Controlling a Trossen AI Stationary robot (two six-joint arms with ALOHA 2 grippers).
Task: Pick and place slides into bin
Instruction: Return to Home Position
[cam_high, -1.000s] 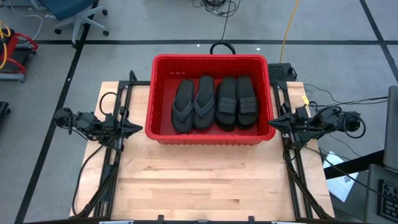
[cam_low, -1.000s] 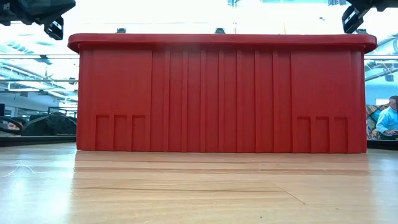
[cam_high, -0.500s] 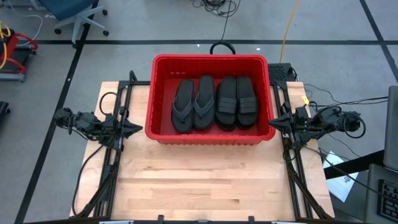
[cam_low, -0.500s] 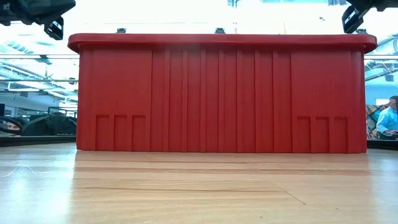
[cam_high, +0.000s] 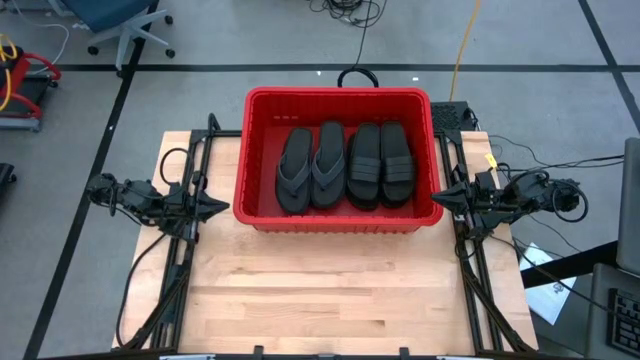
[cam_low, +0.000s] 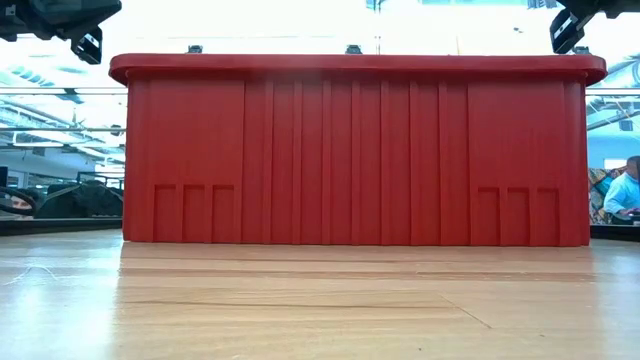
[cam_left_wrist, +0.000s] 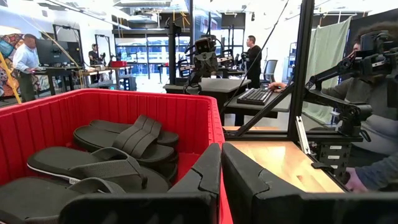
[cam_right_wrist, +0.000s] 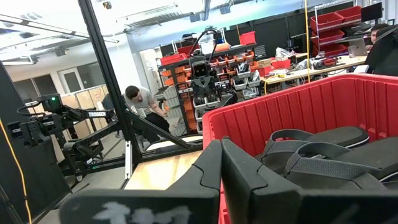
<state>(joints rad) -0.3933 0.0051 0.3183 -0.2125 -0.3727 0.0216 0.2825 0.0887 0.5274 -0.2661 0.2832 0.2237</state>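
The red bin stands at the table's far middle. Several black slides lie side by side on its floor: two thong-style ones on the left, wide-strap ones on the right, also seen in the left wrist view and the right wrist view. My left gripper hovers shut just outside the bin's left wall, pointing level at it. My right gripper hovers shut outside the bin's right wall. Neither holds anything.
The wooden table stretches bare in front of the bin. Black frame rails run along both table sides. In the low view the bin's ribbed front wall fills the middle. People show in the room beyond.
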